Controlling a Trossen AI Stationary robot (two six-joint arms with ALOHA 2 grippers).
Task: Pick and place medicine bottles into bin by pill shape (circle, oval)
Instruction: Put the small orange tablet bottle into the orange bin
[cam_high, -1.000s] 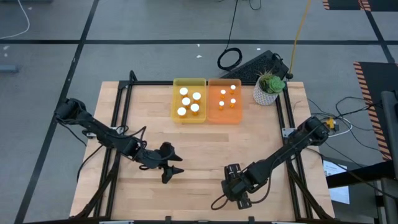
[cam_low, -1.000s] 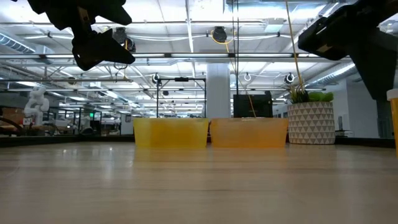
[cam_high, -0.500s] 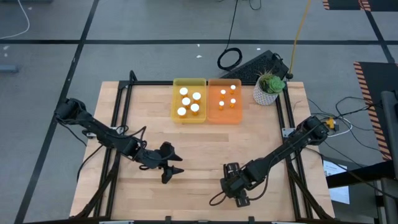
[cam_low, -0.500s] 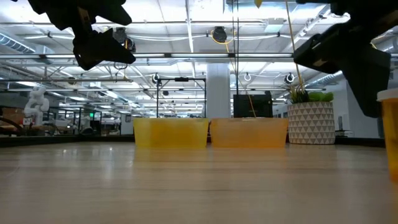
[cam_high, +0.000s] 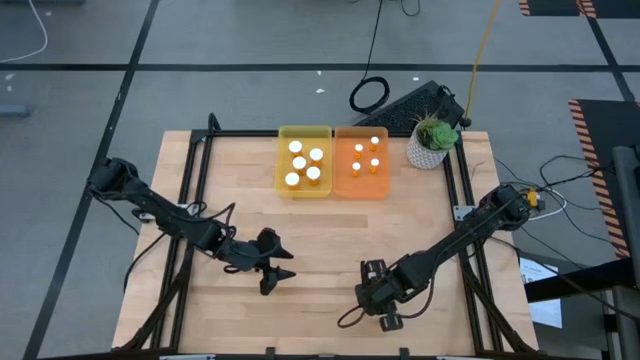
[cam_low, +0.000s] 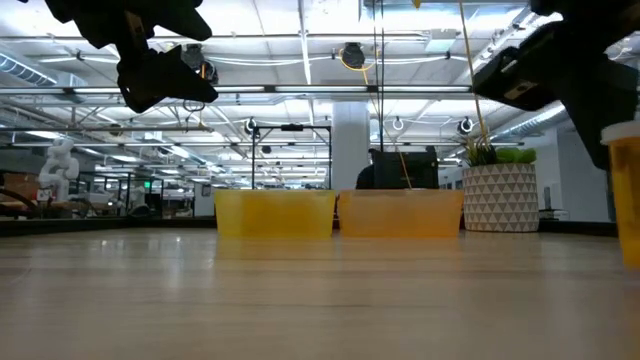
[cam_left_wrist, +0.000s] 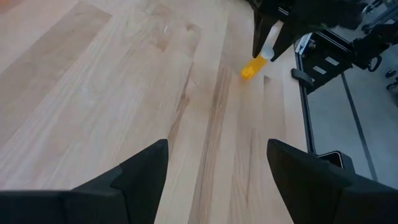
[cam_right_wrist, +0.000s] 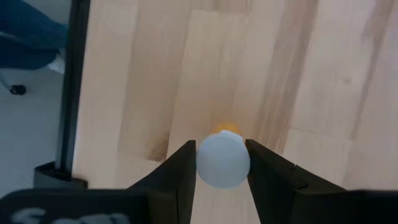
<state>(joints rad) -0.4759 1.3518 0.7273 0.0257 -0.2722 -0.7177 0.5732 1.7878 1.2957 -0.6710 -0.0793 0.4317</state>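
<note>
My right gripper (cam_high: 387, 318) is near the table's front edge, right of centre, shut on a medicine bottle (cam_right_wrist: 222, 160) with an orange body (cam_left_wrist: 249, 70) and a white cap. The bottle also shows at the right edge of the low view (cam_low: 624, 200). My left gripper (cam_high: 277, 274) hovers open over bare wood left of centre, nothing between its fingers (cam_left_wrist: 146, 167). At the far middle stand the yellow bin (cam_high: 283, 160) and the orange bin (cam_high: 383, 185), side by side. Each holds several upright white-capped bottles (cam_high: 305, 163) (cam_high: 366, 156). My right gripper pinches the bottle's white cap (cam_right_wrist: 206, 165) between its two fingers (cam_right_wrist: 180, 174), one on either side. The fingers come from above, pointing down. The bottle stands upright below them with its orange body (cam_low: 626, 215) underneath. I cannot tell whether its base touches the wood.
A white patterned pot with a green plant (cam_high: 432, 140) stands at the far right corner, just right of the orange bin. Black frame rails (cam_high: 190, 180) run along the table's left and right sides. Open wood lies between the grippers and the bins.
My right gripper has carried the bottle a little toward the table's left. In the low view the bottle comes further into the picture, and its base ends slightly higher than half a second ago. My left arm has kept still.
</note>
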